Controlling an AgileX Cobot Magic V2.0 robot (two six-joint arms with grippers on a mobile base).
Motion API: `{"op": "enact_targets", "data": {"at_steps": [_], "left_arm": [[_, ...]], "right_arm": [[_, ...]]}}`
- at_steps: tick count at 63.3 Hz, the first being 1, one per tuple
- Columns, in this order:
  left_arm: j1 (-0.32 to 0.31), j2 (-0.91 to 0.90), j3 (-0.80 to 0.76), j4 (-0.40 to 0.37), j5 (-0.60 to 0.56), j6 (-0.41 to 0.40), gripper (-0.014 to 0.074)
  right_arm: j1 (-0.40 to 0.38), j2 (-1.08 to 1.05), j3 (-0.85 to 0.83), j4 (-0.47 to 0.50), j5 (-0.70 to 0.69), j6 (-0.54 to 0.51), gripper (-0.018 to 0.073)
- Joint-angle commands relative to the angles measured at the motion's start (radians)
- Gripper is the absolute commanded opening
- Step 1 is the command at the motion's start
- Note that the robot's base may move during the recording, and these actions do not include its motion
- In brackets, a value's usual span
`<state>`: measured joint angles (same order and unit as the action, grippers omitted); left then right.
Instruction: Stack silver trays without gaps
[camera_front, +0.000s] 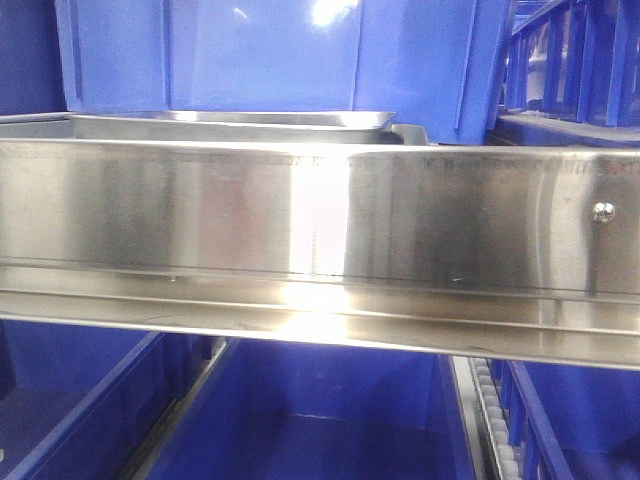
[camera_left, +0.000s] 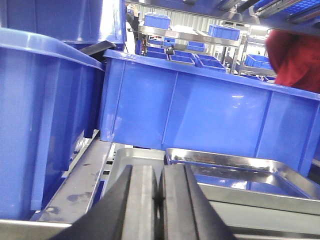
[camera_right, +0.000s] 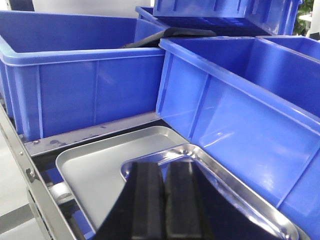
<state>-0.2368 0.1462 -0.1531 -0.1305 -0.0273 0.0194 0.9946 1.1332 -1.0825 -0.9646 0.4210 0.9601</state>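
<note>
Two silver trays lie one on the other, offset. In the right wrist view a shiny tray (camera_right: 240, 197) rests partly over a duller grey tray (camera_right: 92, 167), whose left part sticks out. In the left wrist view the shiny tray (camera_left: 235, 172) sits to the right on the grey tray (camera_left: 132, 160). In the front view only a tray rim (camera_front: 250, 120) shows above the rail. My left gripper (camera_left: 159, 172) is shut and empty, just in front of the trays. My right gripper (camera_right: 164, 170) is shut and empty, above the shiny tray's near corner.
Large blue plastic bins (camera_right: 85, 75) (camera_left: 210, 107) stand close behind and beside the trays. A long flat steel rail (camera_front: 320, 210) with a screw (camera_front: 603, 212) crosses the front view. More blue bins (camera_front: 320, 420) sit below it. A person in red (camera_left: 295, 55) stands at the far right.
</note>
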Motion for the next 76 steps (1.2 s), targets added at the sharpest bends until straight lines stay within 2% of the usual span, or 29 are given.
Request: {"op": "enact_targets", "data": {"at_steps": [1,32,42,50,58,67,76], "left_arm": [[-0.007,-0.006,0.001,-0.006,-0.017,0.003,-0.0006],[-0.007,-0.006,0.001,-0.006,-0.017,0.003,-0.0006],[-0.007,-0.006,0.001,-0.006,-0.017,0.003,-0.0006],[-0.006,-0.006,0.001,-0.006,-0.017,0.003,-0.0006],[-0.006,-0.006,0.001,-0.006,-0.017,0.003,-0.0006],[-0.006,-0.006,0.001,-0.006,-0.017,0.003,-0.0006],[-0.006,-0.006,0.001,-0.006,-0.017,0.003,-0.0006]], "right_arm": [[0.003,-0.010,0.001,-0.019,-0.023,-0.002,-0.0079],[0.003,-0.010,0.001,-0.019,-0.039,-0.002,-0.0079],[0.003,-0.010,0.001,-0.025,0.014,-0.002,-0.0079],[-0.030,-0.010,0.015,-0.017,-0.082,-0.002,-0.0079],[-0.076,-0.064,0.089,-0.021,-0.253,-0.009,-0.0079],[-0.117,-0.213,0.273,-0.023,-0.375,-0.009,-0.0079],[-0.219,-0.444,0.478,-0.023,-0.460,-0.009,-0.0079]]}}
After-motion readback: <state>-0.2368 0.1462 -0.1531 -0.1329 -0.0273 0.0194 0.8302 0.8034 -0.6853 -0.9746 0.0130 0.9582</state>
